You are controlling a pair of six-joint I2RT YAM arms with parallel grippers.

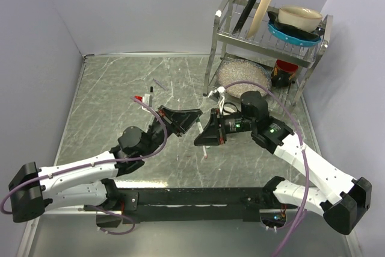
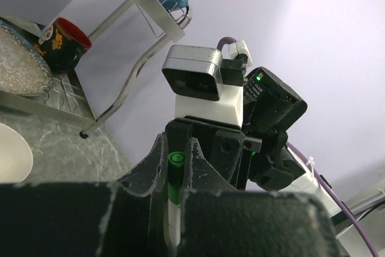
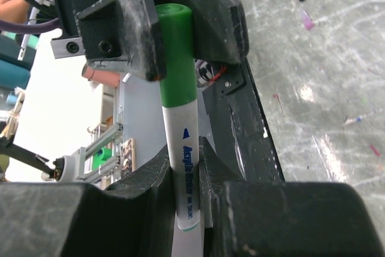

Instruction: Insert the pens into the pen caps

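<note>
My right fingers (image 3: pixel 212 167) are clamped on the white barrel of a pen (image 3: pixel 187 167). My left fingers (image 3: pixel 135 34) are clamped on the green cap (image 3: pixel 177 82) that covers its end. The two sets of fingers meet tip to tip above the middle of the tabletop (image 1: pixel 120 76), with the pen bridging them. Seen from overhead, a loose red-ended pen (image 1: pixel 142 100) lies at 10 o'clock from them, and the dish rack (image 1: pixel 252 44) stands at 1 o'clock.
</note>
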